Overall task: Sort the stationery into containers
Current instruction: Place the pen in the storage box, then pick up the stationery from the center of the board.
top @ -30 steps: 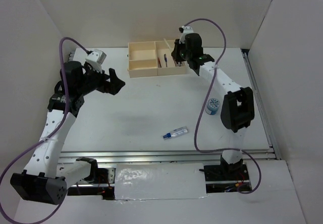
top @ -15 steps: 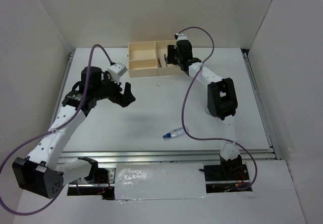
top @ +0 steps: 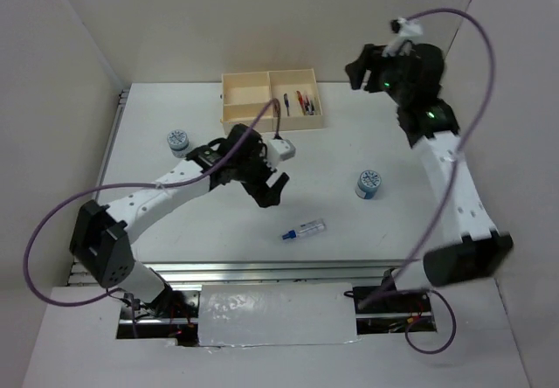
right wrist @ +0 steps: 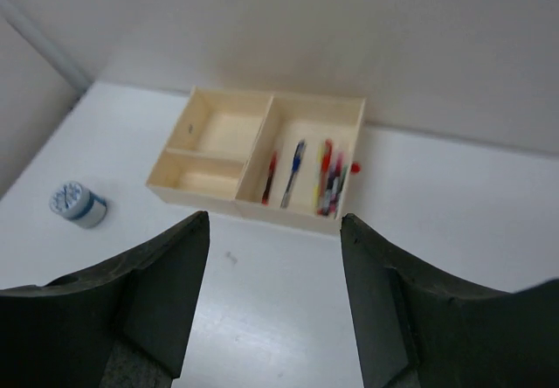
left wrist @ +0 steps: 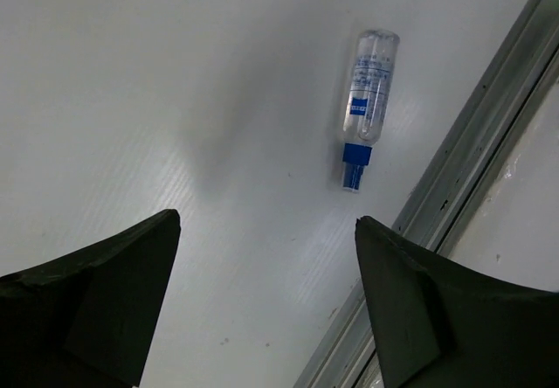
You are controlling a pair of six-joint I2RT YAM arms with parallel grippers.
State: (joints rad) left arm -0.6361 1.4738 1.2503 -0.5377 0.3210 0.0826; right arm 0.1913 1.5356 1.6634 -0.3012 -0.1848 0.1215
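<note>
Clear tube (left wrist: pixel 367 100) loose, pens (right wrist: pixel 297 171) boxed
Left fingers (left wrist: pixel 96 292), wide, tips in view, hover near it by the table's (top: pixel 201 222) front edge; raised right fingers (right wrist: pixel 148 292), wide too, face blurred pens in the box's (right wrist: pixel 218 197) large compartment.

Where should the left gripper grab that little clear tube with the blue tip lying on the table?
Grip the clear tube on its wide barrel, mid-length, from straight above, jaws across it. It lies flat, touching nothing else; the blue tip is narrower.

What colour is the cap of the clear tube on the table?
Blue; the cap shows best in the left wrist view.
</note>
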